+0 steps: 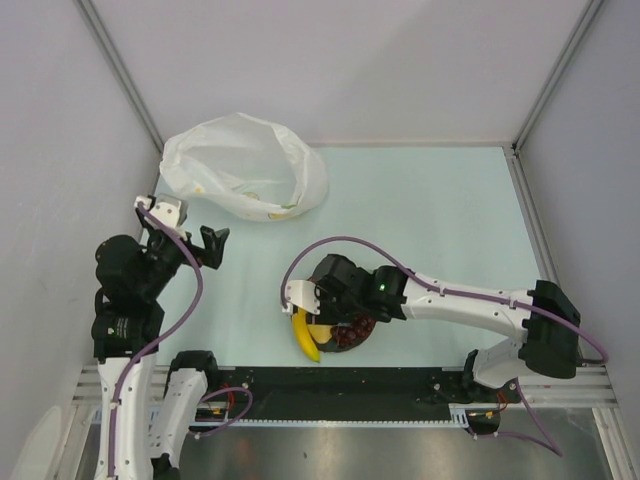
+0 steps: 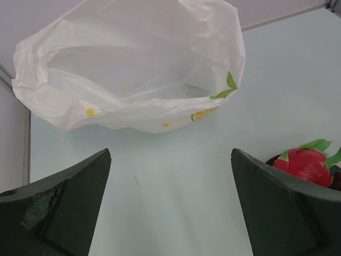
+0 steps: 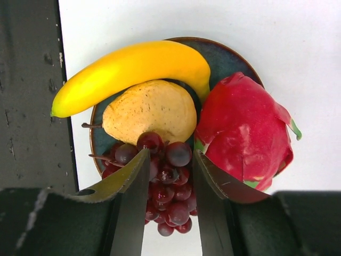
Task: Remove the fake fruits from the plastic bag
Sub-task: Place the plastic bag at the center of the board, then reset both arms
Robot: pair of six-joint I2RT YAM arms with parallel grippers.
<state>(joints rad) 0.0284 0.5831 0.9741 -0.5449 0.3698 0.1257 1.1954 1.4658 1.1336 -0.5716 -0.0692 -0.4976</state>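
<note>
Hovering over the dark blue-green plate, the right tool has its jaws parted partway, one on each side of the dark purple-red grape bunch, which lies on the plate and spills over its rim. A yellow banana, a yellow pear and a red-pink dragon fruit also lie on the plate, packed against one another. Well apart from the plate, beyond it and to its left on the bench, sits the crinkly white plastic bag, mouth gaping. Left of the plate, the left tool stands spread wide, gripping nothing.
</note>
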